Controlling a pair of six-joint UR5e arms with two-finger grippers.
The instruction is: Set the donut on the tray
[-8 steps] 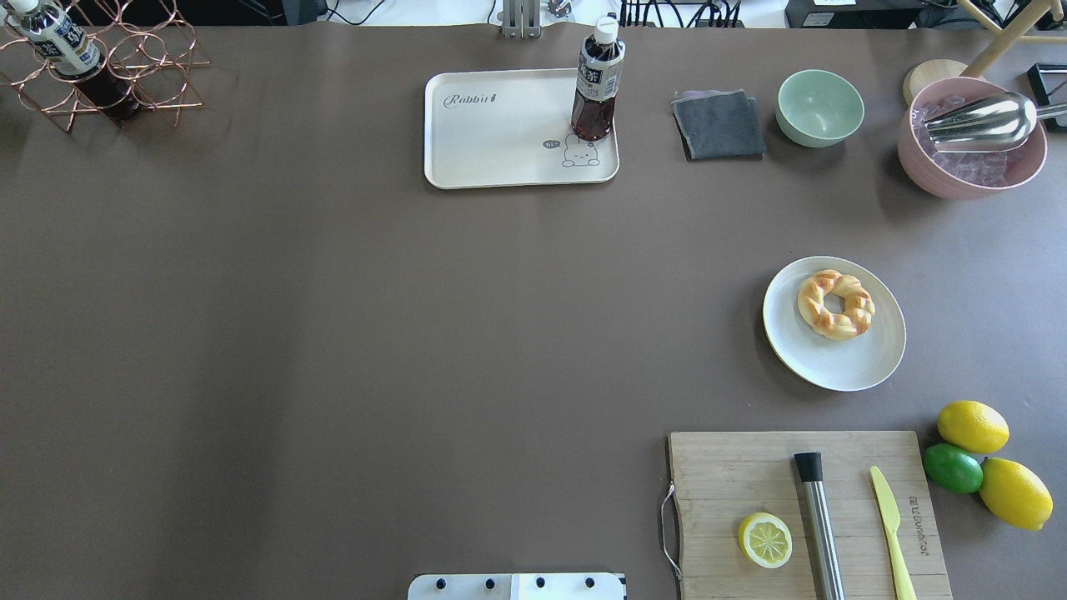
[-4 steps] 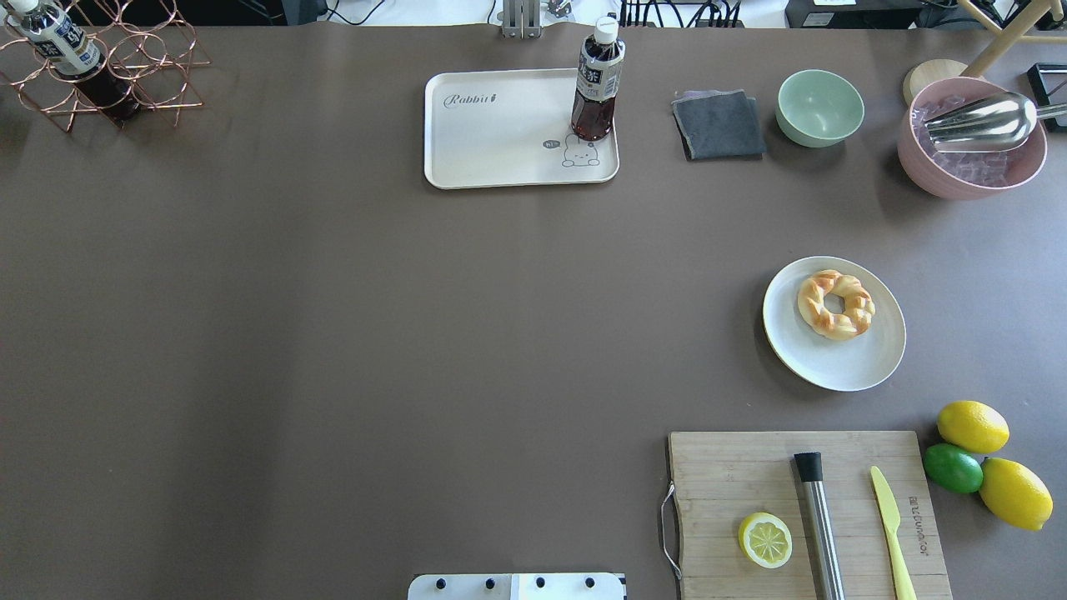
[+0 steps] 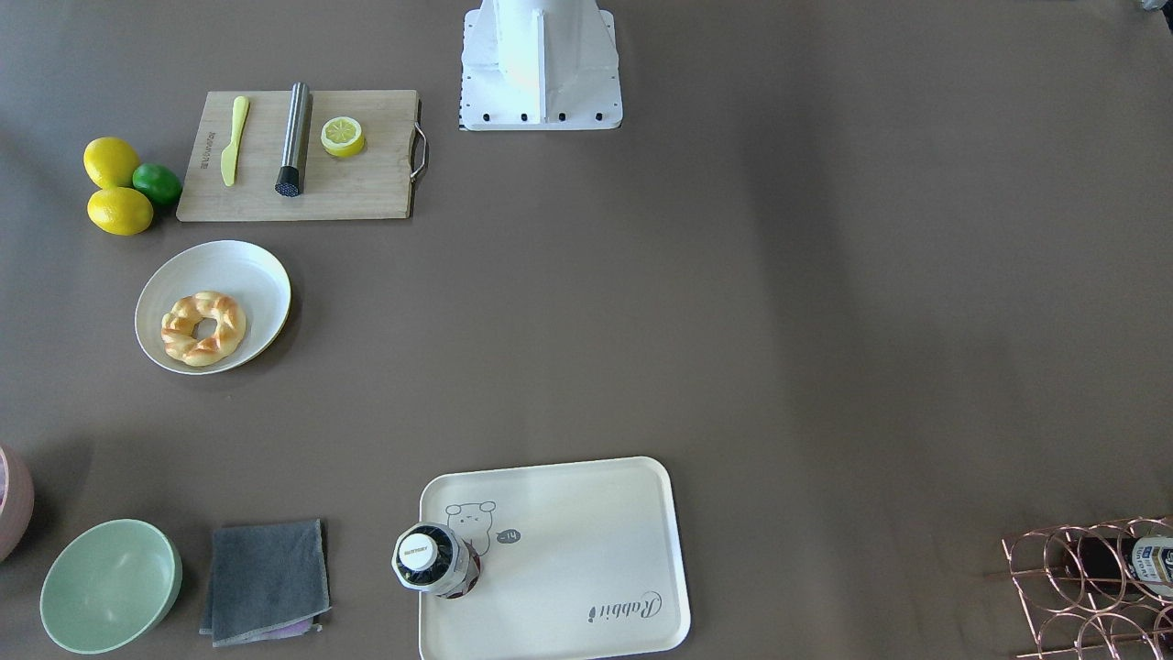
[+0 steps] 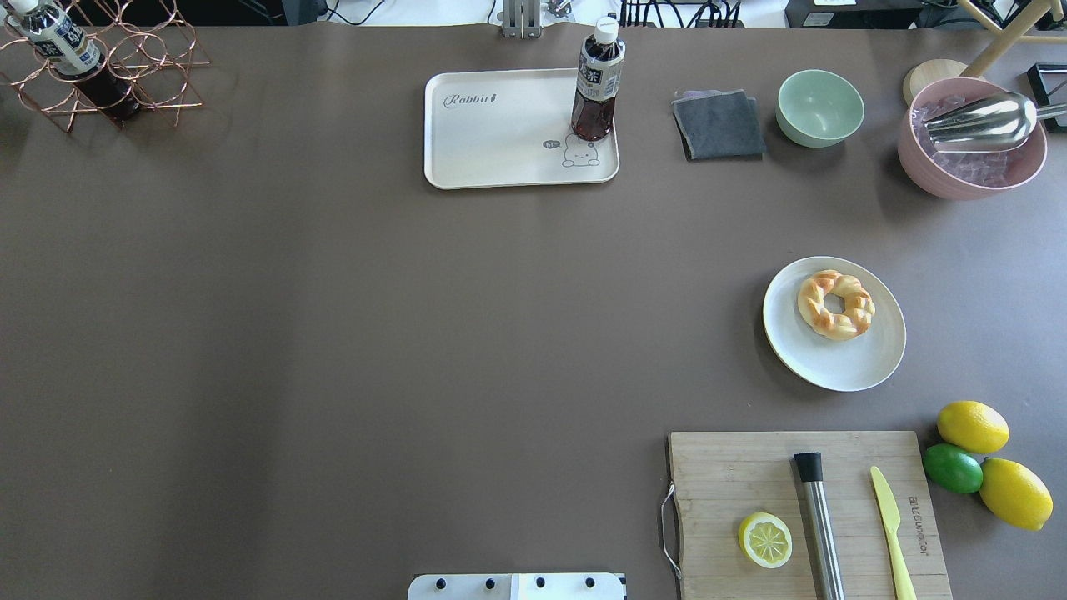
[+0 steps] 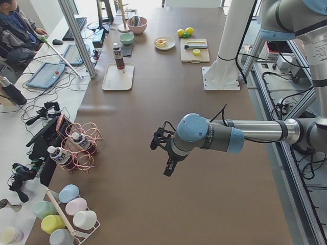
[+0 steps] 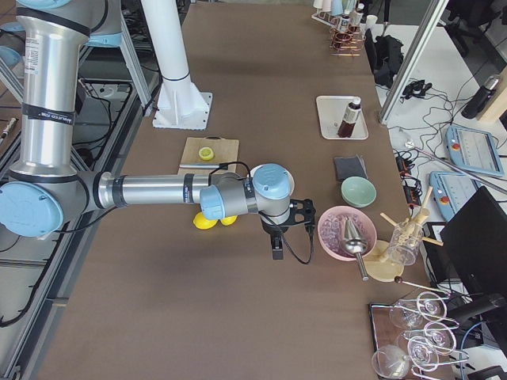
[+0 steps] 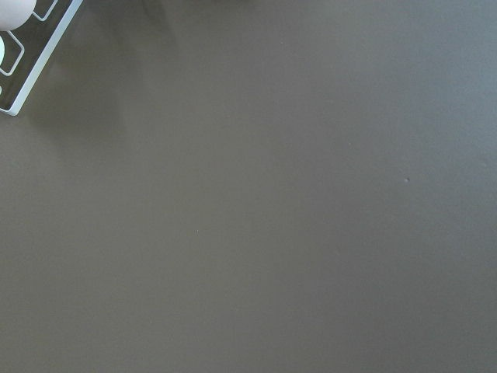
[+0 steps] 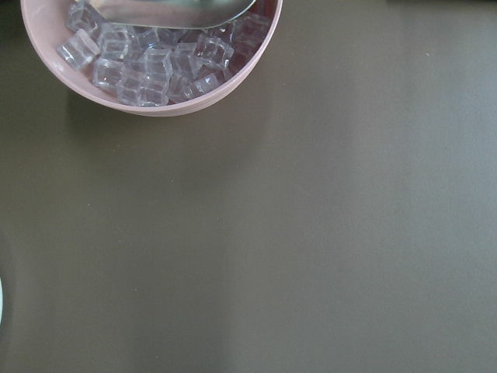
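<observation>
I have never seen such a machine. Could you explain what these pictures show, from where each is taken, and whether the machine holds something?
This is a robot with two arms at a table. Two pictures look down on the table from opposite sides, two look along it from its ends, and two come from cameras on the wrists. The donut lies on a plate; the tray lies apart, with a bottle at one end. The side pictures show the left gripper and right gripper above bare table, the left one far from the donut, the right one near its plate. I see nothing in them; open or shut, I cannot tell.
</observation>
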